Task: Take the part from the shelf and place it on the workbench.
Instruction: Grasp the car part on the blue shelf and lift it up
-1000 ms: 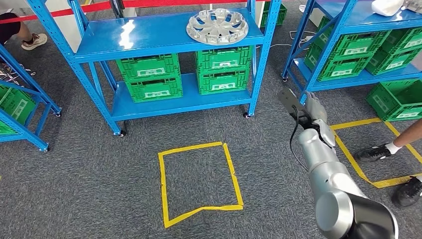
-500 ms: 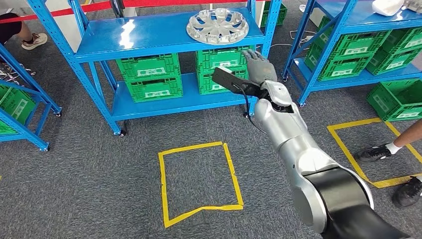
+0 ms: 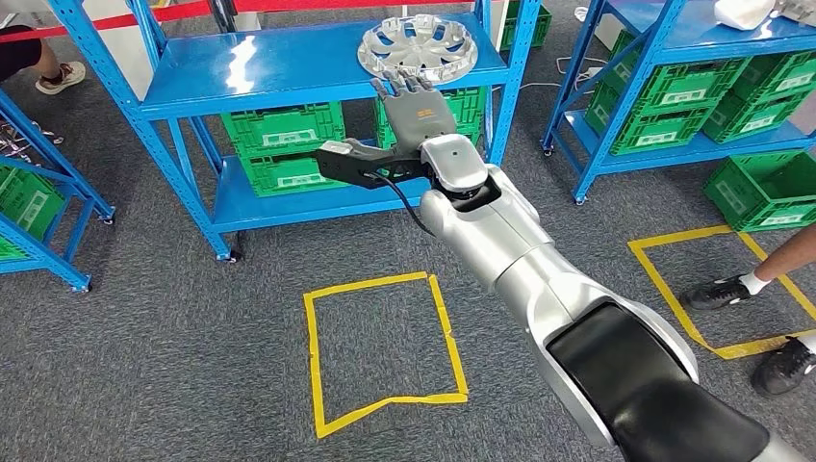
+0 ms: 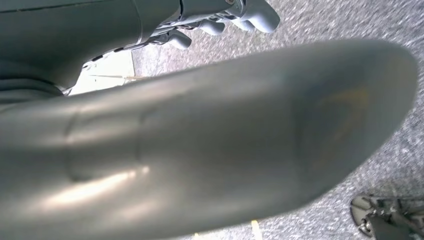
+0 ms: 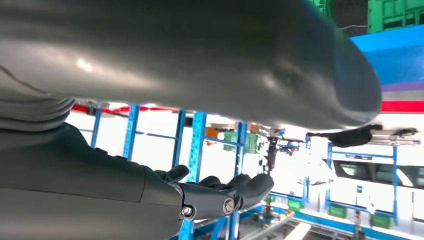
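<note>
Your right hand (image 3: pixel 412 108) is raised with fingers spread and holding nothing, just below the front edge of the blue shelf (image 3: pixel 289 72), where the silver wheel cover (image 3: pixel 419 45) lies flat on the top level, untouched.

Green crates (image 3: pixel 285 146) sit stacked on the lower blue board ahead of me, more green crates (image 3: pixel 695 104) on the rack at right. A yellow tape square (image 3: pixel 383 347) marks the grey carpet (image 3: pixel 154 337). A person's shoes (image 3: pixel 722 293) stand near another tape square (image 3: pixel 717 289).
</note>
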